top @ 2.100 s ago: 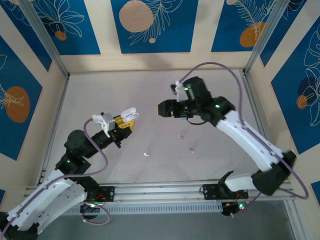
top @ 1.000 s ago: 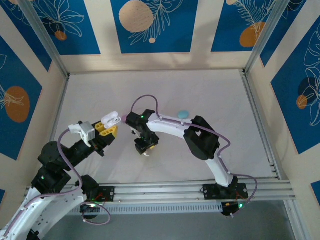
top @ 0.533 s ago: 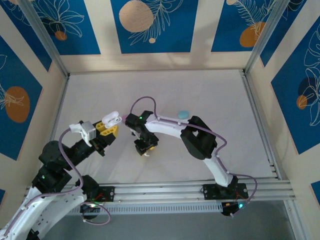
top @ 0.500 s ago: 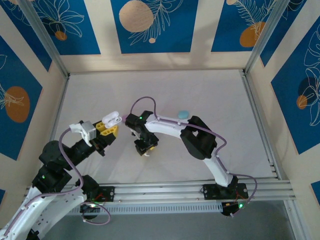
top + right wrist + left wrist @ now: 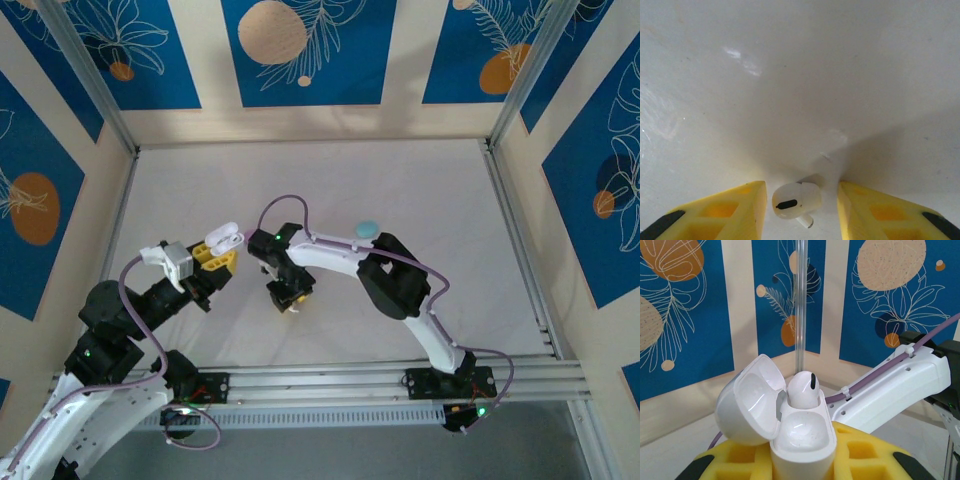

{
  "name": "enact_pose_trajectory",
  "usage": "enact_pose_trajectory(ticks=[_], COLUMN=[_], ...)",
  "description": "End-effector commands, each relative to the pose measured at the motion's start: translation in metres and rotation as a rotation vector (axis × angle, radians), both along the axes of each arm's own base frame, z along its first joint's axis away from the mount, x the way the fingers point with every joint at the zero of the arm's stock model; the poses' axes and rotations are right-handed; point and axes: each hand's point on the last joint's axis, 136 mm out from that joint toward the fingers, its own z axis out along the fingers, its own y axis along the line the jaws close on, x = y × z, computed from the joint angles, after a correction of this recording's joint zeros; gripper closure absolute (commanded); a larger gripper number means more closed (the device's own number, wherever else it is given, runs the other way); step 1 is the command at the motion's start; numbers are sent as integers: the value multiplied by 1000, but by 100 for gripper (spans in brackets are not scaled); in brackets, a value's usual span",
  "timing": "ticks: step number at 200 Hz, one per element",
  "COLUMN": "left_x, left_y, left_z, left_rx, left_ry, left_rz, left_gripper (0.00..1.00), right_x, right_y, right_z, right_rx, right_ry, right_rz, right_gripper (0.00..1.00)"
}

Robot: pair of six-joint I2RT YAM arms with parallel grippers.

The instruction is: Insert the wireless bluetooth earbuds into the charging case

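Observation:
My left gripper (image 5: 216, 257) is shut on a white charging case (image 5: 801, 440), held upright with its lid (image 5: 746, 401) swung open to the left. One white earbud (image 5: 802, 388) sits in the case's far socket; the near socket is bare. My right gripper (image 5: 800, 206) points down at the table with its yellow fingers (image 5: 725, 211) on either side of a second white earbud (image 5: 792, 200). That earbud lies on the table close to the left finger, with a gap to the right one. From above, the right gripper (image 5: 290, 298) hangs just right of the case (image 5: 222, 238).
A small teal case (image 5: 367, 228) lies on the table behind the right arm's forearm (image 5: 335, 255). That forearm runs off to the right, away from the held case (image 5: 890, 385). Metal frame rails edge the white table (image 5: 420, 180).
The right fingers have drawn closer together around the earbud on the table. The left arm and the case have moved a little up and to the side.

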Motion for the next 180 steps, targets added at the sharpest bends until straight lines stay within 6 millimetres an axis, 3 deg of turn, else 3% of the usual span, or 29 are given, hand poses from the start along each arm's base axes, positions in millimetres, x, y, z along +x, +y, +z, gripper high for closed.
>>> enact_pose_trajectory(ticks=[1,51,67,180], left_x=[-3,-2,-2,0], left_y=[2,0,0,-2], left_z=[16,15,15,16], left_rx=[-22,-19,-19,-25], left_ry=[-46,-44,-42,-36], left_rz=[0,-4,-6,-10], left_gripper=[83,83,83,83], right_x=[-7,-10,-11,1], right_y=[-3,-3,-2,-4], right_z=[-4,-13,-16,-15], right_rx=[-37,-45,-49,-53], right_ry=[21,26,33,1], right_rz=[-4,-12,-19,-52], right_gripper=[58,60,64,62])
